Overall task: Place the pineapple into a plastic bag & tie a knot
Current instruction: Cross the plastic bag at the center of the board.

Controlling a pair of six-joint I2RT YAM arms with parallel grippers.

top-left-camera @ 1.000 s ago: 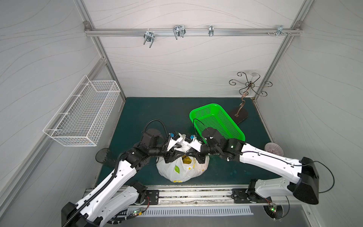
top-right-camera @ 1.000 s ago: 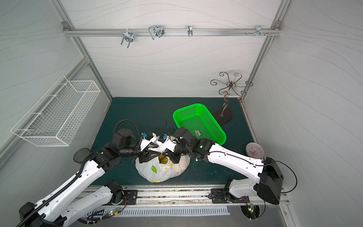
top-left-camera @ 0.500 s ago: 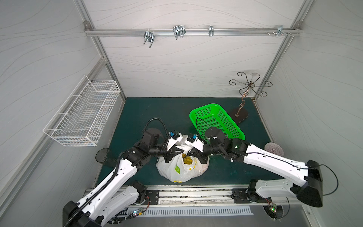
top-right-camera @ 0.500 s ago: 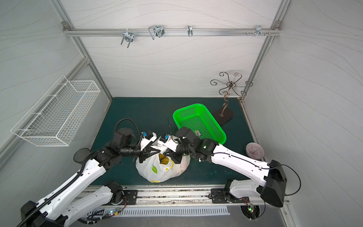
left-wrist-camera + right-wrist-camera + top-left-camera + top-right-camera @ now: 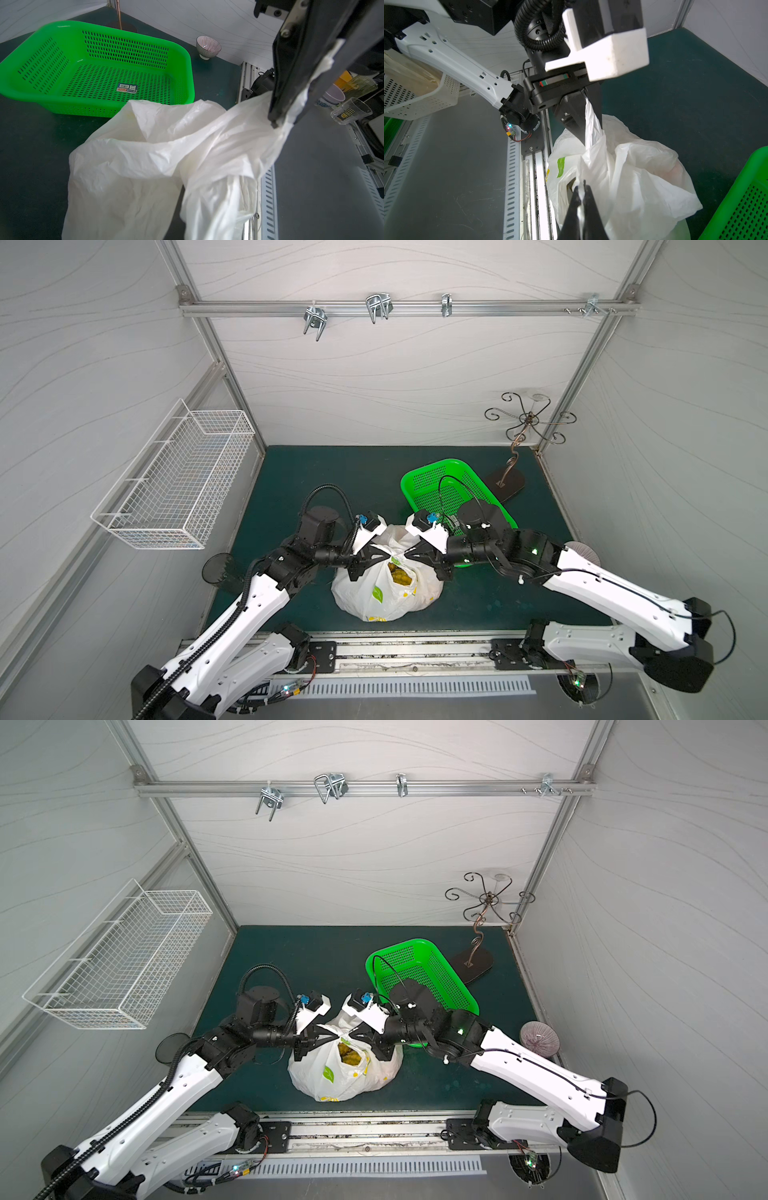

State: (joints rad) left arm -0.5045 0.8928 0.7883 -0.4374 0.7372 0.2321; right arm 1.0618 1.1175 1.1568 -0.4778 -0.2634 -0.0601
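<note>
A white wire basket hangs on the left wall. Below it a dark round mesh cup stands at the edge of the dark green mat. The left gripper reaches in from that side. Its black fingers are clamped on a white handle strip, and the left wrist view shows the film pinched flat between them.

Below the two grippers, near the mat's front edge, sits the thin, crinkly, translucent white plastic bag with a green leaf print. The bumpy yellow pineapple shows inside its mouth. The right gripper faces the left one and is closed on another strip of the bag, which the right wrist view shows as a thin strand between its tips. Both strips run taut over the opening.

Just behind the right gripper lies a bright green perforated plastic tray with a label on its floor. Farther right stand a curly metal stand and a striped bowl, partly hidden by the right arm.
</note>
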